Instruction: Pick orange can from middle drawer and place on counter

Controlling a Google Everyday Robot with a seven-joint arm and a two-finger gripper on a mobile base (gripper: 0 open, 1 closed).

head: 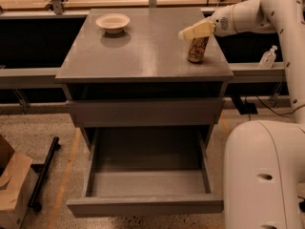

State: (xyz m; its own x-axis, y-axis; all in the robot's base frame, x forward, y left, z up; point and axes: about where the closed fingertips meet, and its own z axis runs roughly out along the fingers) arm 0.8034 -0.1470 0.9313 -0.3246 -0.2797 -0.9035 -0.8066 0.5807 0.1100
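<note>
The orange can (197, 50) stands upright near the right edge of the grey counter (143, 51). My gripper (196, 32) reaches in from the right and its cream fingers are open at the can's top. The middle drawer (143, 205) is pulled out low in front of the cabinet, and its tray holds nothing that I can see. A closed flat drawer front (143, 111) sits above it.
A cream shallow bowl (112, 22) sits at the counter's back left. My white base (264, 175) stands right of the open drawer. A cardboard box (12, 190) and a black bar (43, 173) lie on the floor at left. A small bottle (268, 57) stands on the right ledge.
</note>
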